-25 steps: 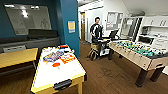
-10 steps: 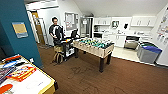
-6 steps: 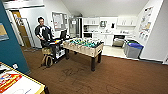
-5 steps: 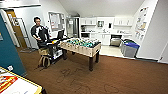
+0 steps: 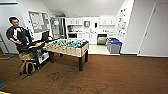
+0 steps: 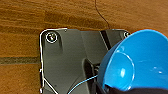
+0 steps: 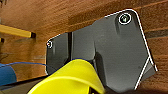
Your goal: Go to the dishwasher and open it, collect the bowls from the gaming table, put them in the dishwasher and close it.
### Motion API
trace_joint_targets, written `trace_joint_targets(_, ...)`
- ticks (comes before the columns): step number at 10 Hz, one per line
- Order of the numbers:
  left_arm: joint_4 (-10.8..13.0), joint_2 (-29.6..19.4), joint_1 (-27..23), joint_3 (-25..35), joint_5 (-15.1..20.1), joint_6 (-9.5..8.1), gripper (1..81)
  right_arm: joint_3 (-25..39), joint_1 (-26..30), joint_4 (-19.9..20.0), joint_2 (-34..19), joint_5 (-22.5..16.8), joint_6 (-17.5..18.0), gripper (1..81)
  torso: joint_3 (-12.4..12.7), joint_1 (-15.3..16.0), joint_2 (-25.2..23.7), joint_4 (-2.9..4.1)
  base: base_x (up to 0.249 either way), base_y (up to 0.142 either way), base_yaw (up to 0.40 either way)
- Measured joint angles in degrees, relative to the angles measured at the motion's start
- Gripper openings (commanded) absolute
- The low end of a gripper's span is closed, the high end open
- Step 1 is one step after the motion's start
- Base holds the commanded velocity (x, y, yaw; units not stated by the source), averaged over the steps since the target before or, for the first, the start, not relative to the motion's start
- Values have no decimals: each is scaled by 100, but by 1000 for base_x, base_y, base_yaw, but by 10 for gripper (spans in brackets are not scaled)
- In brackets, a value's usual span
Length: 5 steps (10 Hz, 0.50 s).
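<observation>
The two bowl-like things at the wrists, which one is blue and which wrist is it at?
The blue bowl is at the left wrist, shown from inside, above the brown wood-look floor. The thing at the right wrist is a yellow cup, not blue.

The round blue plastic bowl (image 6: 140, 62) at my left wrist looks smooth and glossy; the yellow plastic cup (image 7: 72, 78) by my right shines softly; beneath me, brown wood-grain floor (image 5: 120, 75), matt; my dark plates, smooth.
</observation>
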Motion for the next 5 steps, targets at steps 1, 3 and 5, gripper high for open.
trace_joint_targets(1, 0, 2, -2, 0, -2, -1, 10, -2, -11, 0, 2, -2, 0, 10, 0, 0, 0, 0, 0, 0, -382)
trace_joint_targets(3, 0, 5, -2, 0, -2, -1, 10, -2, -9, 2, 0, 0, 0, 10, 0, 0, 0, 0, 0, 0, -382)
trace_joint_targets(5, 0, 0, -2, -2, 0, -1, 10, -2, -11, 2, 5, 0, 0, 10, 0, 0, 0, 0, 0, 0, -382)
